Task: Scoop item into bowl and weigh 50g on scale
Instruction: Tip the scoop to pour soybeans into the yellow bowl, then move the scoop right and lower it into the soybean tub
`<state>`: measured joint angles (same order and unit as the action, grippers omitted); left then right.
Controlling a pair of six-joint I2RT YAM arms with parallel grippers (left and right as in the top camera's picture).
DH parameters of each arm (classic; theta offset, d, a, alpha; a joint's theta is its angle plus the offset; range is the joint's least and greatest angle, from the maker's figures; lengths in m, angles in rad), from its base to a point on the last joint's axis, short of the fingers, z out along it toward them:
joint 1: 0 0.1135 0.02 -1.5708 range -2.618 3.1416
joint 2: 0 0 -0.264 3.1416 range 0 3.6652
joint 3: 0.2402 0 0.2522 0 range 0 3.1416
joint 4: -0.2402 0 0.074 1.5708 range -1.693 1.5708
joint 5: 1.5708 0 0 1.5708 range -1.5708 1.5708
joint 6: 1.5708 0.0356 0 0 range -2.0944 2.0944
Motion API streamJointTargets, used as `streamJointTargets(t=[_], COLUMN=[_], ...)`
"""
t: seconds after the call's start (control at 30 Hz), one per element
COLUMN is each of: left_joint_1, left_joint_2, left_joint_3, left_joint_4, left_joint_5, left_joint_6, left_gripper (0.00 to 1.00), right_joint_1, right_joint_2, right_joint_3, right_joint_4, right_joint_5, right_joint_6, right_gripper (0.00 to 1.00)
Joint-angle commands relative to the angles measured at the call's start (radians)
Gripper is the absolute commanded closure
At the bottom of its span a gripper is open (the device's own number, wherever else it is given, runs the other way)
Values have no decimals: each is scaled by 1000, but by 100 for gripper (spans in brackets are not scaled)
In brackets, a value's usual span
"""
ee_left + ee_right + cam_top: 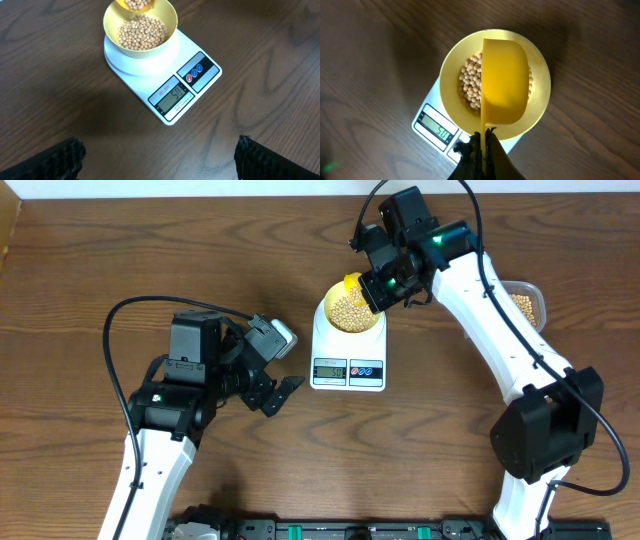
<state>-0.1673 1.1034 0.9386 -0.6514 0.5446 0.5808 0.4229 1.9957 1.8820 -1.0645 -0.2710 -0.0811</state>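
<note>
The scale on the tabletop is where this can slip away from you. Its display looks to read about fifty, though the digits are small, so I judge the weighing to be at or very near target.

The bowl sits on the scale's round platform, at the end away from the display, with beans heaped in its bottom. The scoop hangs directly over the bowl, and the left wrist view shows beans in it. If you tip it any further, or jolt it while drawing back, extra beans drop in and overshoot the weight. Some could bounce past the rim onto the scale or the tabletop. If you let the scoop rest on the bowl's rim, the reading turns false. I cannot tell whether scoop and rim touch.

Your right arm reaches in from the scale's right side, passing the clear tub there, with its wrist bent down above the bowl. The right hand is clenched on the scoop's handle. Your left arm is folded to the scale's left. The left hand is spread wide, grasping nothing, and points toward the scale.
</note>
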Motion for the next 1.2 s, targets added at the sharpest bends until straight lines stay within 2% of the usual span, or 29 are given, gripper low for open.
streamJointTargets(t=[0.0,0.63,0.87,1.17], left_joint_1=[5,5,5,5], left_joint_2=[0,0,0,0], left_joint_3=[-2,-2,-2,-2], left_joint_4=[-3,-3,-3,-3], left_joint_5=[9,9,9,9], left_joint_6=[13,13,13,14], left_gripper=[3,2,2,2], right_joint_1=[1,-162,-253,-426], right_joint_2=[-7,-7,-10,-93], right_joint_3=[22,22,22,23], right_joint_4=[3,6,-11,-96], right_joint_5=[-56,-385,-559,-568], right_joint_6=[-10,21,3,-47], right_gripper=[99,99,99,99])
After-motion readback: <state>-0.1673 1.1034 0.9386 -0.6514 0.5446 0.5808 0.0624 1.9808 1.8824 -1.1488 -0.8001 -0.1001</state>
